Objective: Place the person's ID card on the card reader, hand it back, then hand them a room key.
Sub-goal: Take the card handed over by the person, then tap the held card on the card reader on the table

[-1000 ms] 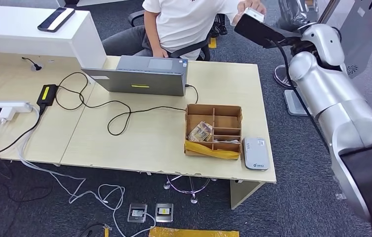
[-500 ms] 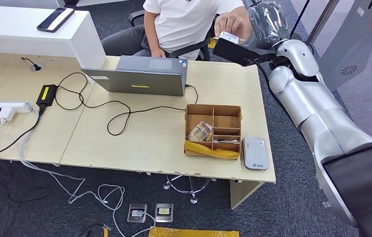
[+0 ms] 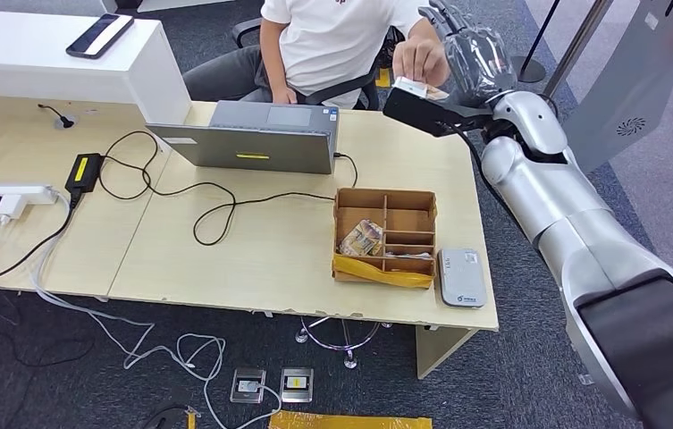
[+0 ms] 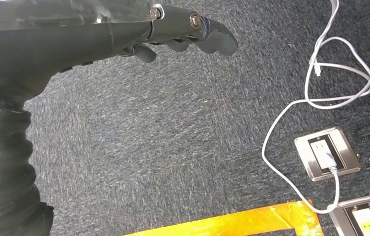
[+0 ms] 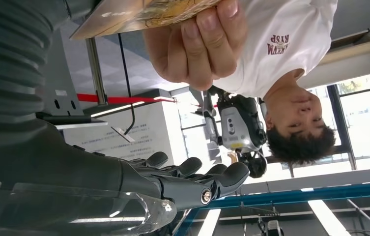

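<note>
Desk far edge: right robot hand spread, seemingly empty, beside card.

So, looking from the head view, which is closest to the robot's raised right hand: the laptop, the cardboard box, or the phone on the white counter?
From the right hand:
1. Laptop, at the desk's far edge, in front of the person.
2. Cardboard box, near the desk's front edge. It is close to the laptop's distance, so these two are hard to rank.
3. Phone, on the white counter at far left, clearly farthest.
</note>
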Robot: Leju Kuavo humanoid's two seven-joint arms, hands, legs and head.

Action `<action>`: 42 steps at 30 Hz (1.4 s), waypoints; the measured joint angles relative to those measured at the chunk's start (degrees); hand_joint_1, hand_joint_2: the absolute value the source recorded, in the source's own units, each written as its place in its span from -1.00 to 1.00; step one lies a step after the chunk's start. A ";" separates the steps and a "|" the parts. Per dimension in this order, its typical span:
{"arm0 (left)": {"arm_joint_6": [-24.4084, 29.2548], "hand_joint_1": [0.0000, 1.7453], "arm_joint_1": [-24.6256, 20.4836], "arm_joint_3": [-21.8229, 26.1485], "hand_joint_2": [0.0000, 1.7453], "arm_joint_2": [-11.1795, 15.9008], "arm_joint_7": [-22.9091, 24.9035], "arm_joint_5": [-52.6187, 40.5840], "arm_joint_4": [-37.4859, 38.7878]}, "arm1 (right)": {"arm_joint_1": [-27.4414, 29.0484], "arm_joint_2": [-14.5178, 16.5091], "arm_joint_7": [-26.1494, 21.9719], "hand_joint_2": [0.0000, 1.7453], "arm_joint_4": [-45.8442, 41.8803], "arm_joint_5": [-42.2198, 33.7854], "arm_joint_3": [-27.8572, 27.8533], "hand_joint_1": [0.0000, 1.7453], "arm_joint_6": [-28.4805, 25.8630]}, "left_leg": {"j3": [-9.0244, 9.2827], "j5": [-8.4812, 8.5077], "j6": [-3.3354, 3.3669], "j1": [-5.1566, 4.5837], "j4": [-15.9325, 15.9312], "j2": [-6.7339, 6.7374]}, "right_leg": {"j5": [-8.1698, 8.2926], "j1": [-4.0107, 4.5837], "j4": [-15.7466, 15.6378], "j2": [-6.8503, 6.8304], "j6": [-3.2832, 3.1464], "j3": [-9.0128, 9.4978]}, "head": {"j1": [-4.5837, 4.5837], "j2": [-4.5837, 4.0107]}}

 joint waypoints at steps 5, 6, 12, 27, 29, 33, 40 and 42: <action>-0.13 -1.00 -0.05 -0.14 1.00 0.00 0.09 -0.36 0.00 | 0.13 -0.07 0.38 1.00 0.00 -0.03 0.26 -0.42 0.62 | 0.00 0.00 0.00 0.00 0.00 0.02 | 0.00 0.00 0.00 0.02 0.00 -0.02 | 0.01 0.00; -0.17 -1.00 -0.06 -0.26 1.00 -0.01 0.14 -0.45 0.00 | 0.19 -0.14 0.46 1.00 0.00 -0.03 0.28 0.07 0.81 | 0.00 0.00 0.00 0.00 0.00 0.02 | 0.00 0.00 0.00 0.02 0.00 -0.02 | 0.01 0.00; -0.43 -1.00 -0.13 -0.91 1.00 -0.02 0.42 -0.74 0.00 | 0.41 -0.70 1.03 1.00 0.00 -0.04 0.57 1.00 1.85 | 0.00 0.00 0.00 0.00 0.00 0.03 | 0.00 0.00 -0.01 0.03 0.00 -0.02 | 0.01 0.00; -0.60 -1.00 -0.54 -1.71 1.00 -0.02 0.69 -1.53 -0.28 | 0.66 -2.44 1.51 1.00 -0.66 -0.07 1.53 1.00 4.15 | 0.01 0.00 0.00 0.00 0.01 0.04 | 0.00 0.00 -0.01 0.06 0.00 -0.02 | 0.01 0.00; -0.61 -1.00 -0.64 -1.82 1.00 -0.02 0.73 -1.54 -0.28 | 0.68 -2.62 1.56 1.00 -0.66 -0.07 1.70 1.00 4.15 | 0.01 0.00 0.00 0.00 0.01 0.05 | 0.00 0.00 -0.01 0.05 0.00 -0.02 | 0.01 0.00; -0.61 -1.00 -0.78 -2.03 1.00 -0.02 0.75 -1.55 -0.28 | 0.72 -2.81 1.58 1.00 -0.78 -0.07 1.93 1.00 4.15 | 0.01 0.00 0.00 0.00 0.00 0.05 | 0.01 0.00 -0.01 0.06 0.00 -0.02 | 0.01 0.00; -0.58 -1.00 -0.81 -2.38 1.00 -0.02 0.75 -1.52 -0.28 | 0.78 -2.87 1.58 1.00 -1.05 -0.07 2.15 1.00 4.37 | 0.01 0.00 0.00 0.00 0.00 0.05 | 0.01 0.00 -0.01 0.05 0.00 -0.02 | 0.01 0.00; -0.58 -1.00 -0.81 -2.43 1.00 -0.02 0.75 -1.52 -0.28 | 0.80 -2.87 1.59 1.00 -1.10 -0.07 2.31 1.00 4.39 | 0.01 0.00 0.00 0.00 0.00 0.05 | 0.01 0.00 -0.01 0.06 0.00 -0.02 | 0.01 0.00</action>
